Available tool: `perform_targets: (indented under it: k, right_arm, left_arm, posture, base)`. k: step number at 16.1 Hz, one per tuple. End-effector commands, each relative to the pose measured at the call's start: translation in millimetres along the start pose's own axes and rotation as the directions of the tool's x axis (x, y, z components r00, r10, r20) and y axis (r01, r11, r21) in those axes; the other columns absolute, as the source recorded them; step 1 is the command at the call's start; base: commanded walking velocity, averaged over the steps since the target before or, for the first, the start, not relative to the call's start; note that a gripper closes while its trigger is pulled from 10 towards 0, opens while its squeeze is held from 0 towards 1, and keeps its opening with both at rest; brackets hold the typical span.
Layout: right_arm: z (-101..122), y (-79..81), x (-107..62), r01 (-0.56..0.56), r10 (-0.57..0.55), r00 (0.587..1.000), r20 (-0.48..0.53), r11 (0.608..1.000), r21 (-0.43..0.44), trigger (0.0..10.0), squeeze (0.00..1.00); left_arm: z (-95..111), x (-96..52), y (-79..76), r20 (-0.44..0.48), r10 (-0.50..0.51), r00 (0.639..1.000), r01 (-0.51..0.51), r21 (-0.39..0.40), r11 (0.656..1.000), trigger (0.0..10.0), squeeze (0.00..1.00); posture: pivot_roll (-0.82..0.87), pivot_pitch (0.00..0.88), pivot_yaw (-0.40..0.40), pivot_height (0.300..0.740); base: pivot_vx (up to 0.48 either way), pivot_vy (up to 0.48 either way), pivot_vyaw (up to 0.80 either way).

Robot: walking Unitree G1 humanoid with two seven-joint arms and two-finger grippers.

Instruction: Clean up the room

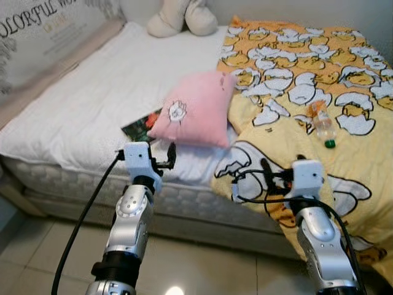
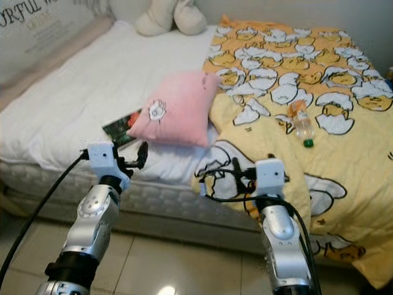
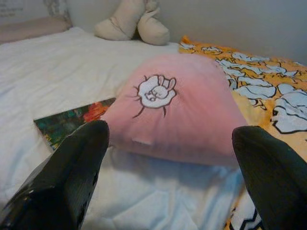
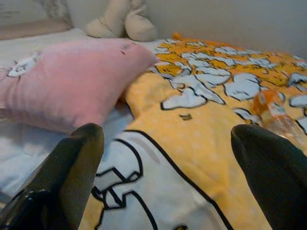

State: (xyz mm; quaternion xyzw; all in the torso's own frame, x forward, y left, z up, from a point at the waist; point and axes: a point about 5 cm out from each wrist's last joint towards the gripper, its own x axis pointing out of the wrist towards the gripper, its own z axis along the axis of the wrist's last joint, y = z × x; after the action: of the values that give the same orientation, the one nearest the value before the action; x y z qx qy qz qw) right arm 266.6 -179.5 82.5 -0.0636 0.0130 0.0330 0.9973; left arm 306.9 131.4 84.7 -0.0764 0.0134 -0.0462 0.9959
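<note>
Left tool spread wide — facing pink pillow.

Between the left gripper's two spread black fingers, a soft pink square pillow with a white embroidered figure lies on the white quilted mattress, partly covering a flat colourful book, touching the yellow duck-print blanket.

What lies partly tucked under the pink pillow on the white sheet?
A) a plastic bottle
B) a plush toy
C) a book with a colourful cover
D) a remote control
C: the book with its colourful cover sticks out from beneath the pink pillow, while the bottle rests on the yellow blanket.
</note>
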Motion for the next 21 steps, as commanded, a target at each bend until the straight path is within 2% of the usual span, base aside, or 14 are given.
perform_targets:
  k: [1,5,11,13,17,18,20,21]
  right_arm:
    - [2,2.8,4.5,-0.013,0.013,1.0,0.005,1.0,0.004,10.0,0.0]
    - [0,0.0,6.9,-0.008,0.008,1.0,-0.011,1.0,0.004,10.0,0.0]
    - [5,-0.7,11.4,0.011,-0.011,1.0,0.001,1.0,0.003,10.0,0.0]
    - [29,2.8,20.6,-0.001,0.003,0.997,0.081,1.0,-0.015,10.0,0.0]
    - [66,1.5,36.9,0.001,-0.008,0.984,0.175,0.999,0.038,10.0,0.0]
    - [65,-5.6,44.4,0.029,-0.05,0.992,0.117,0.986,0.167,10.0,0.0]
    - [54,-10.3,47.1,0.069,-0.077,0.997,0.012,0.948,0.309,10.0,0.0]
    - [38,-11.2,45.6,0.1,-0.073,0.994,-0.084,0.916,0.388,10.0,0.0]
  left_arm:
    - [3,2.6,4.2,0.0,0.022,1.0,-0.022,0.005,1.0,10.0,0.0]
    - [8,6.0,9.0,0.018,0.063,0.998,-0.063,0.002,0.998,10.0,0.0]
    - [17,10.8,8.1,0.044,0.043,0.998,-0.044,0.026,0.999,10.0,0.0]
    - [26,13.4,9.0,0.079,0.048,0.996,-0.051,0.039,0.998,10.0,0.0]
    - [53,28.7,13.4,0.133,0.04,0.99,-0.049,0.071,0.996,10.0,0.0]
    - [59,45.6,20.2,0.04,0.038,0.998,-0.042,0.091,0.995,10.0,0.0]
    - [59,55.1,23.9,-0.058,0.002,0.998,0.002,0.068,0.998,10.0,0.0]
    - [50,59.8,29.7,-0.194,-0.038,0.98,0.035,-0.019,0.999,10.0,0.0]
  posture:
    - [-0.18,0.0,0.059,0.74]
    - [-0.18,0.0,0.051,0.74]
    - [-0.18,0.0,0.06,0.74]
    - [-0.18,0.0,0.067,0.74]
    - [-0.18,0.0,0.073,0.74]
    - [-0.18,0.0,0.075,0.74]
    - [-0.18,0.0,0.074,0.74]
    - [-0.18,0.0,0.077,0.74]
  base:
    - [0.461,0.0,0.0]
    - [0.46,0.0,0.0]
    - [0.464,0.0,0.0]
    - [0.472,0.0,0.0]
    - [0.469,0.0,0.0]
    - [0.0,0.0,0.0]
    - [0.0,0.0,0.0]
    - [0.0,0.0,0.0]
